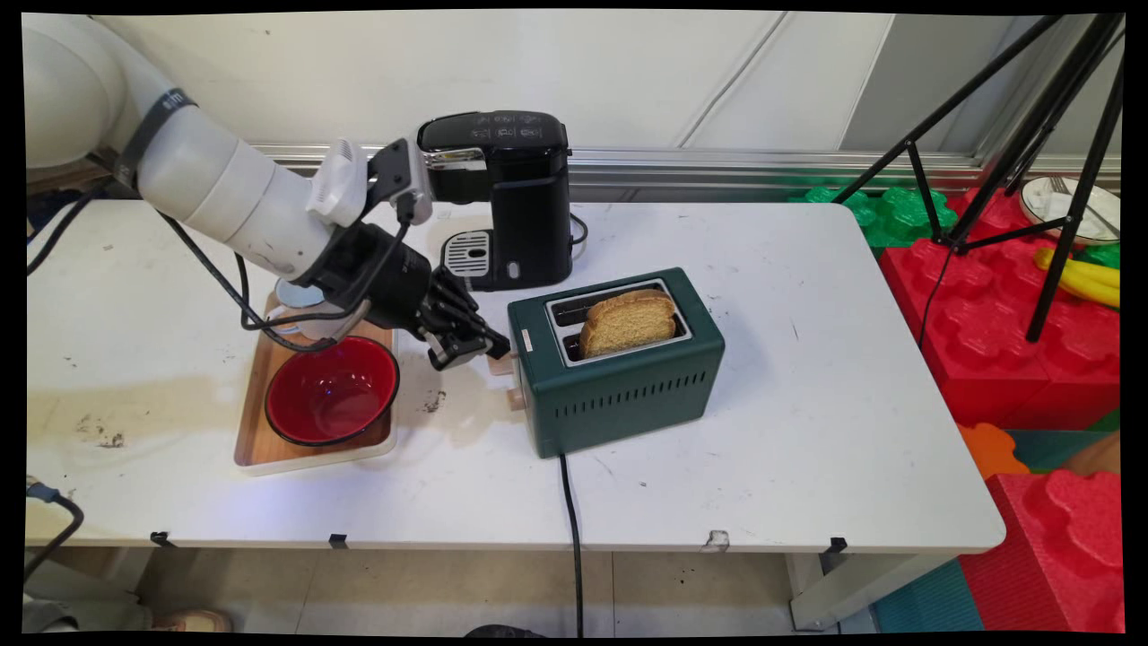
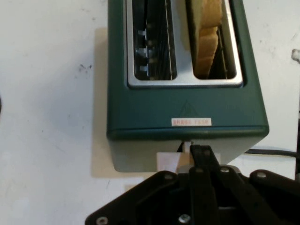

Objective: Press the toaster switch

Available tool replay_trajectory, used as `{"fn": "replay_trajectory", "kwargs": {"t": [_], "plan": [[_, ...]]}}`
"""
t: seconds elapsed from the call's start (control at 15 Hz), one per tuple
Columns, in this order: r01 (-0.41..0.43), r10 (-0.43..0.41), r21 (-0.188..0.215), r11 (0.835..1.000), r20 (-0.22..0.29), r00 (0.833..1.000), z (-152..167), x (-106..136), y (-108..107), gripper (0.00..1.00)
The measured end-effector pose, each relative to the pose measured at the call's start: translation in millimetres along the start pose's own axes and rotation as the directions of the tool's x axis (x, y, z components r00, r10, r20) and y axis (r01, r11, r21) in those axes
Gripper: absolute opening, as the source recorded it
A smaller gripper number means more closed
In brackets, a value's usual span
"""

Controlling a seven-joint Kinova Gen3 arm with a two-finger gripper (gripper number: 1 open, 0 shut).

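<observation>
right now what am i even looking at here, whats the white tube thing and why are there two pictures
The white tube is a robot arm. At its tip is a black two-finger gripper, its hand. The wide picture comes from a fixed camera looking down over the white table. The close picture comes from a camera on the hand itself.

The gripper's fingers are shut together at the pale lever on the end of a green toaster, which has a slice of bread in one slot. It holds nothing else. Nearby lie a red bowl on a wooden tray and a black coffee machine.
</observation>
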Motion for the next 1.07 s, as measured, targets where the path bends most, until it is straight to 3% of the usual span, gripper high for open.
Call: {"fn": "replay_trajectory", "kwargs": {"t": [1.07], "plan": [[0.007,-0.007,-0.008,1.0,0.028,1.0,24.2,-11.6,-5.1,0.0]]}}
